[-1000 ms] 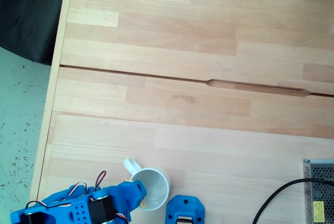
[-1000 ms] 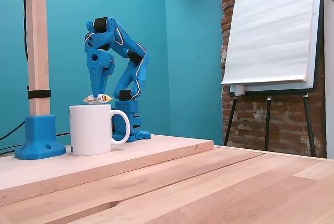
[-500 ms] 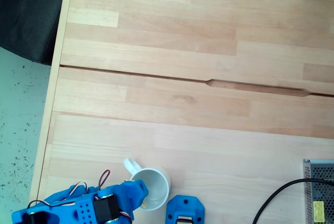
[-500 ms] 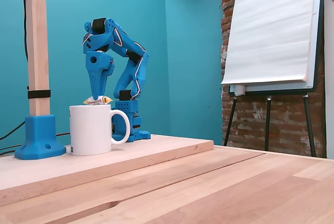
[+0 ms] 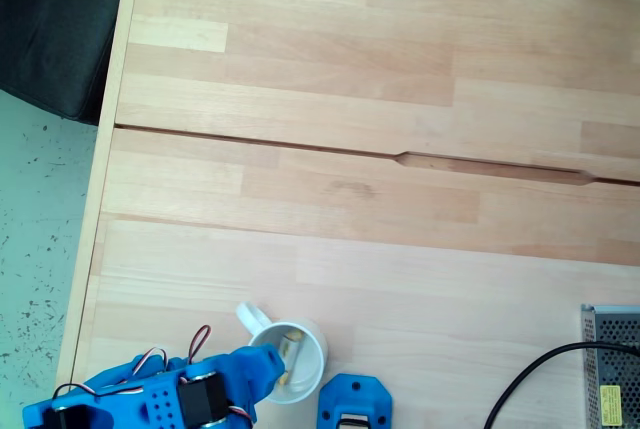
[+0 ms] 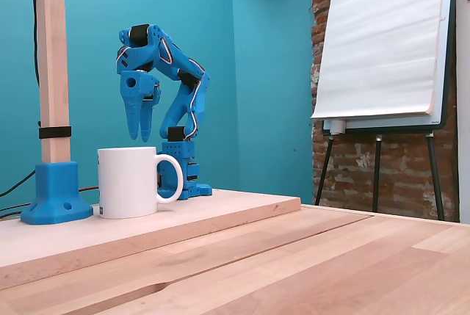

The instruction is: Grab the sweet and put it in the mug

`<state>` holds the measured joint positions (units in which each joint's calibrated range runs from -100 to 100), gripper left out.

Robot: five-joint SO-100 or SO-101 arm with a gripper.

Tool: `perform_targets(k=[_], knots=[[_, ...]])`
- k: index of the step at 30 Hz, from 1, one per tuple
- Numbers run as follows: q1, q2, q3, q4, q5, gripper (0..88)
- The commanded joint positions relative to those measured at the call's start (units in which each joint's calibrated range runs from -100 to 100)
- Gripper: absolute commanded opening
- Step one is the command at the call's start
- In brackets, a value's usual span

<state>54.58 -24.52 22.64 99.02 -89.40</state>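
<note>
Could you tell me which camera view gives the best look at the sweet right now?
The fixed view from above: it looks into the mug, where the sweet lies partly visible beside the blue arm. In the side fixed view, the mug's white wall hides its interior, so the sweet cannot be seen; the open gripper hangs empty above the rim.

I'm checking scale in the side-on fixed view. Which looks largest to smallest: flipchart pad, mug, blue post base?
1. Flipchart pad.
2. Mug.
3. Blue post base, close to the mug; unsure.

sweet (image 5: 284, 352) in mug (image 6: 129, 182) | claw (image 6: 139, 137) above mug
</note>
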Motion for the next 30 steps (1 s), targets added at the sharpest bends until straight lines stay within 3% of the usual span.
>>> perform_targets(k=[1,7,14,24,30], knots=[[0.54,0.08,-2.92,0.57,-0.78,31.1],[0.54,-0.09,-2.74,0.57,-0.83,26.3],[0.54,-0.26,-3.37,0.57,-1.42,0.0],[-5.7,-0.43,-8.01,0.82,-1.12,0.0],[-20.16,-0.95,-13.27,0.73,-1.51,0.0]])
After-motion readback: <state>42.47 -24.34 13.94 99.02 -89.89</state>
